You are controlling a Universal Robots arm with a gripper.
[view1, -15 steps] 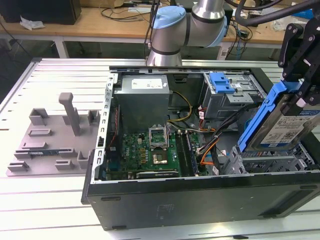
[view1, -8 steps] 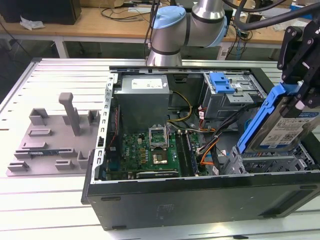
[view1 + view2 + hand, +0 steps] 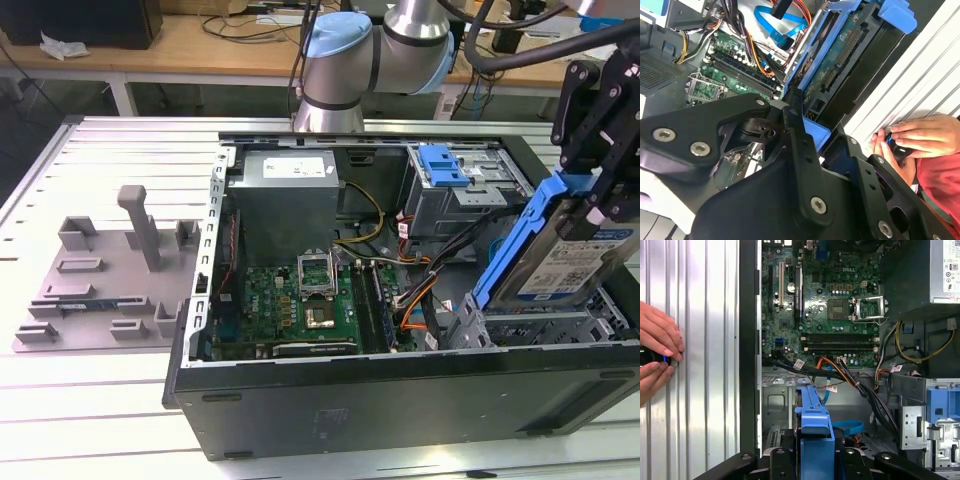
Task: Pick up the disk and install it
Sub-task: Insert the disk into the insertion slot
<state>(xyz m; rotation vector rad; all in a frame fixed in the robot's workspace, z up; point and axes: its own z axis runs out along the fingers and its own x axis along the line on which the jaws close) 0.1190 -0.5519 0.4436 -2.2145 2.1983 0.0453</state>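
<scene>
In the exterior view the disk (image 3: 563, 262), silver with a white-and-blue label and a blue plastic frame, hangs tilted on edge over the metal drive cage (image 3: 540, 325) at the open case's right end. My gripper (image 3: 592, 212) is shut on its upper part. The second wrist view shows the disk's green underside (image 3: 839, 56) and blue frame running away from the black gripper (image 3: 807, 127). From the first wrist view I see the blue frame's edge (image 3: 813, 422) clamped between the fingers (image 3: 785, 460), above the cage.
The open computer case (image 3: 400, 400) holds a green motherboard (image 3: 300, 300), a grey power-supply box (image 3: 287, 195), bundled cables (image 3: 420, 290) and a blue ridged clip (image 3: 445, 165). A grey fixture plate (image 3: 105, 280) lies at the exterior view's left. A person's hands (image 3: 657, 357) hold a small black device beside the case.
</scene>
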